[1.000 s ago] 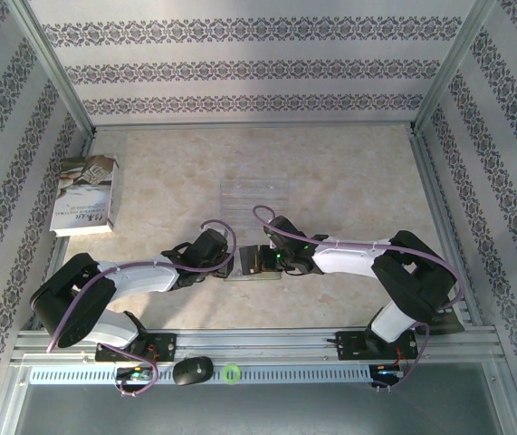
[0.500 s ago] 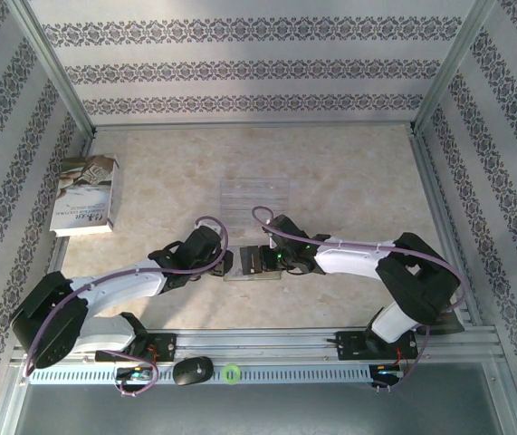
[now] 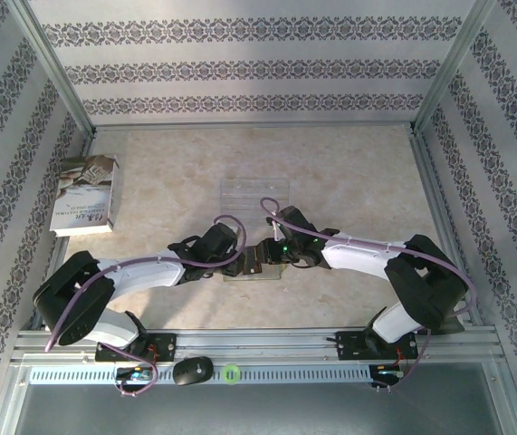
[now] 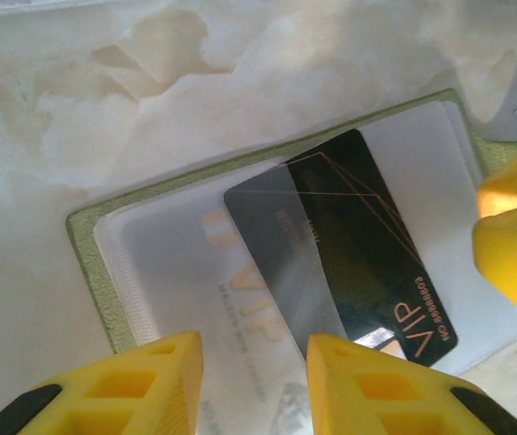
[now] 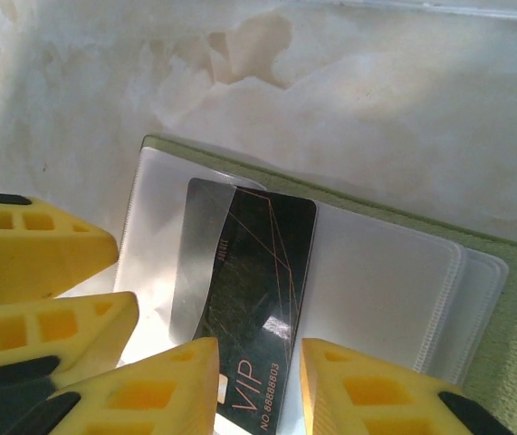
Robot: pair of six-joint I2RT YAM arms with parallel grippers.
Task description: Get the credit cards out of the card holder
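Your left gripper (image 3: 243,260) and right gripper (image 3: 271,256) crowd the small yellow-green card holder (image 3: 255,273) from both sides. The marbled beige tabletop (image 3: 358,172) lies open on the right; a white-grey book (image 3: 86,195) blocks the far left.

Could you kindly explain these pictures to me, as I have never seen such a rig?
Two robot arms are bolted to a table edge. One picture looks down from above; the other two come from cameras on each wrist, whose yellow fingers are the tools. On the table lie a book, a clear plastic sheet and an open card holder. A black card sticks partly out of its pocket. The left tool stands open over the holder; the right tool straddles the card's end, grip uncertain.
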